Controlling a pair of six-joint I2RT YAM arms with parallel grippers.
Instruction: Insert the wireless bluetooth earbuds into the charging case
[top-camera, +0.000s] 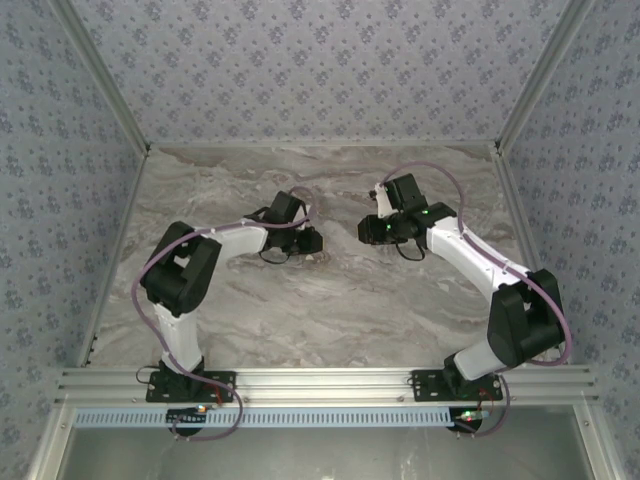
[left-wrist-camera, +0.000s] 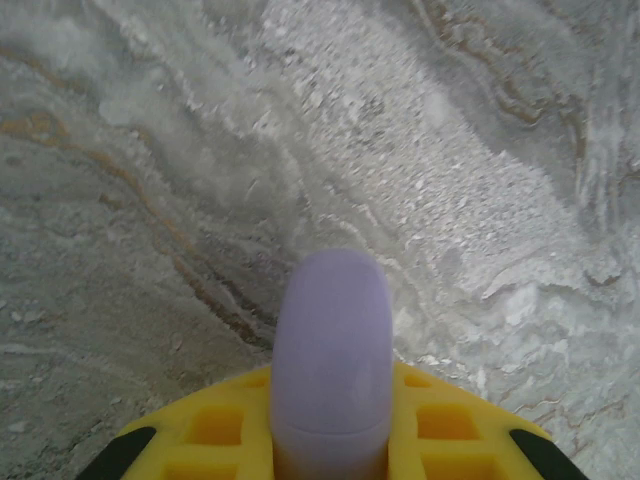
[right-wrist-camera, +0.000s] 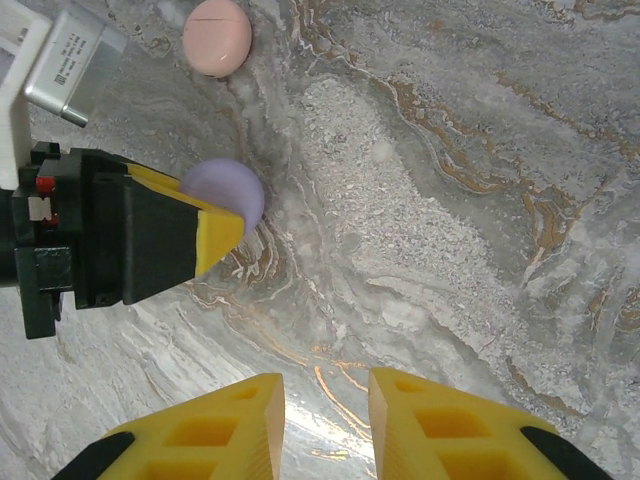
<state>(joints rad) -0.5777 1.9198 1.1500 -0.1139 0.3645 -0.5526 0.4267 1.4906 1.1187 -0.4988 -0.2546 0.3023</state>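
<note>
Left gripper (top-camera: 311, 241) is clamped on the purple case (left-wrist-camera: 330, 340), held on edge mid-table. Right gripper (right-wrist-camera: 325, 400), to its right, stands slightly apart and empty. Pink case (right-wrist-camera: 216, 36) lies apart. Best to hold the clamp steady and bring the right gripper squarely to the lid seam.

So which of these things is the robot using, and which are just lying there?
Part of the job:
purple case, pinched in the left end effector
right end effector, open and empty

Just lying about:
pink case, untouched on the marble table
</note>
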